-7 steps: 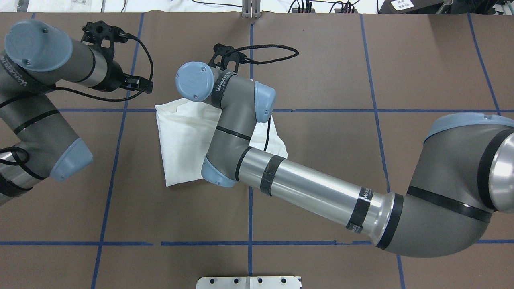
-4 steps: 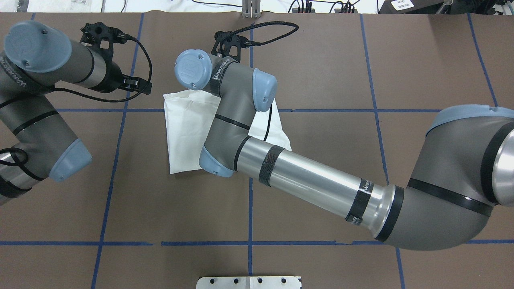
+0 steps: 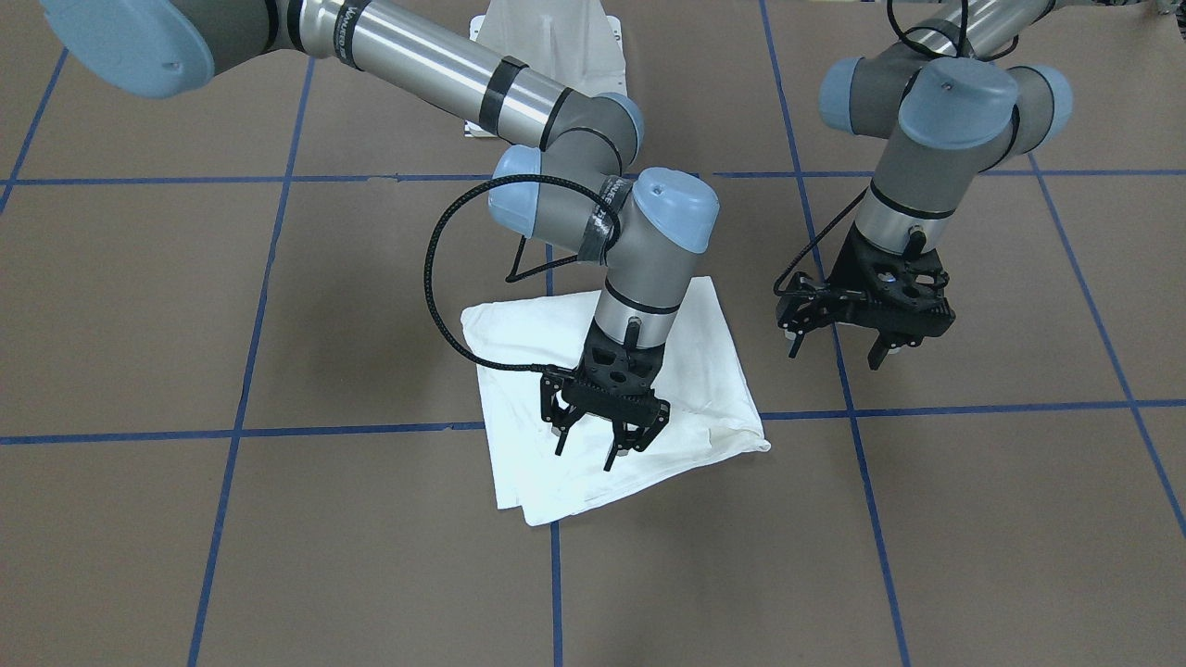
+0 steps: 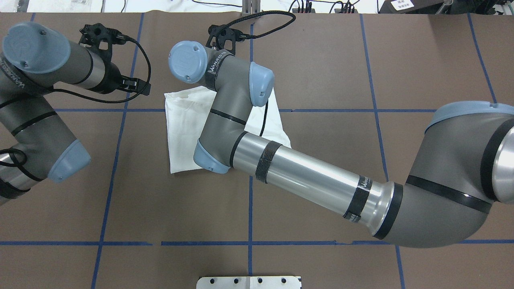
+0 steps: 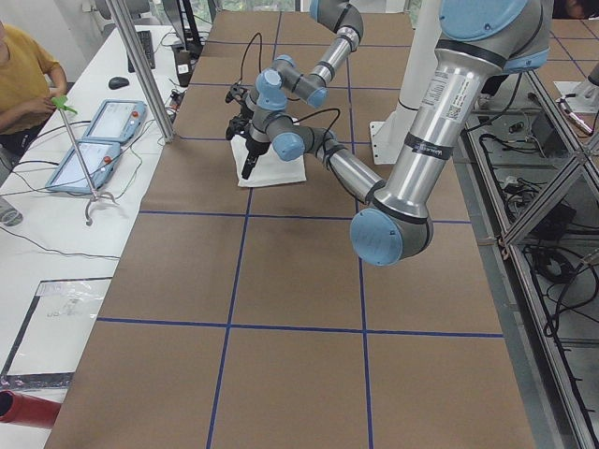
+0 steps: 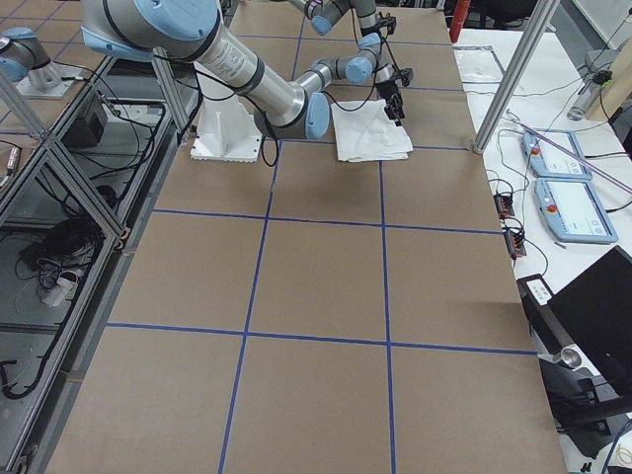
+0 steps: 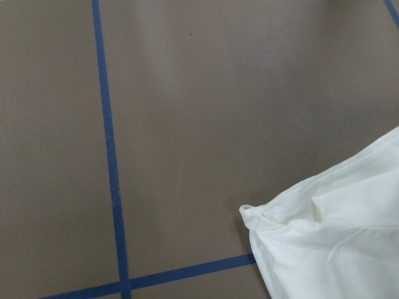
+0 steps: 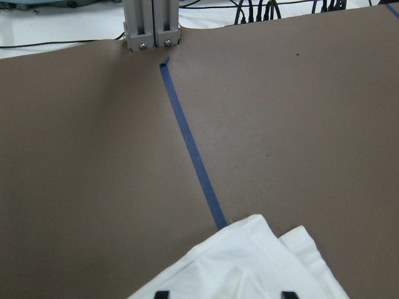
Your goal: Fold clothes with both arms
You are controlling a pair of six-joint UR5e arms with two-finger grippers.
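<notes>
The clothes are one white shirt, folded into a rough square and lying flat near the table's middle. My right gripper hangs just over the shirt's operator-side edge, open, with nothing between its fingers. The right wrist view shows both fingertips spread apart above the shirt's corner. My left gripper hovers open above bare table, beside the shirt and apart from it. In the left wrist view the shirt's corner lies at the lower right. The shirt also shows small in both side views.
The white pedestal base stands at the robot's side of the table. An aluminium post rises at the far edge. Blue tape lines cross the brown tabletop. A person sits at a side table with two pendants.
The shirt slid a little toward the far edge and to the right, then lay still. My right wrist moved farther toward the far edge. The left arm barely moved.
</notes>
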